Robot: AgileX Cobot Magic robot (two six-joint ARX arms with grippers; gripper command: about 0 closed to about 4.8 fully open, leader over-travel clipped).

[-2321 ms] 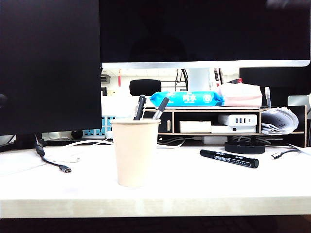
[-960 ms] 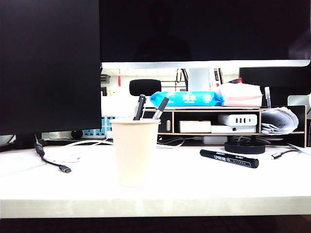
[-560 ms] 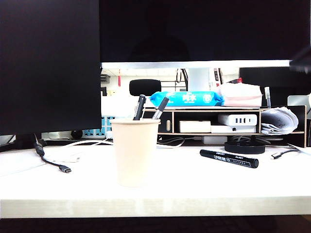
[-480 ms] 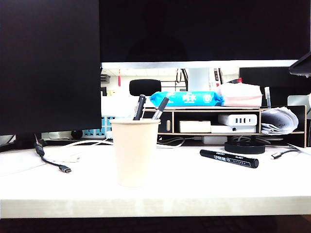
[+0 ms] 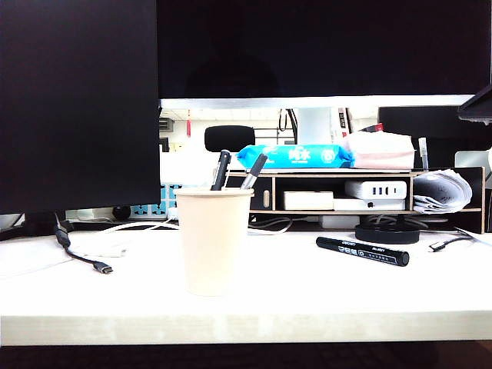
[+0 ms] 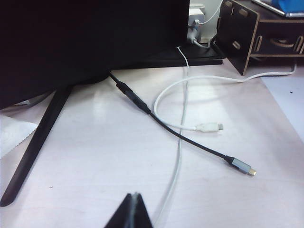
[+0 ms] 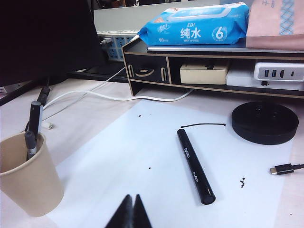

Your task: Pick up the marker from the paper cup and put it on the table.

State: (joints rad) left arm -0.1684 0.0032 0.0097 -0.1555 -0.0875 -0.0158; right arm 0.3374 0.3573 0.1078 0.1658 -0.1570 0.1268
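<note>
The black marker point(image 5: 362, 251) with white lettering lies flat on the white table point(image 5: 307, 300), to the right of the cream paper cup point(image 5: 214, 242). The cup stands upright and holds a slim black pen point(image 5: 221, 170) and a grey-barrelled pen point(image 5: 254, 171). In the right wrist view my right gripper point(image 7: 132, 202) is shut and empty, hanging over the table between the cup point(image 7: 29, 178) and the marker point(image 7: 195, 165) and touching neither. My left gripper point(image 6: 134, 197) is shut and empty above bare table near cables; the exterior view does not show it.
A dark piece of the right arm point(image 5: 477, 108) shows at the exterior view's upper right edge. A wooden desk shelf point(image 5: 369, 192) with wipes stands behind, a black round base point(image 5: 387, 231) beside the marker. A black cable point(image 6: 190, 142) and a white cable point(image 6: 209, 127) lie left. Monitors rise behind.
A dark part of the right arm has come into the exterior view at its upper right edge. The marker, the cup and the pens have stayed where they were.
</note>
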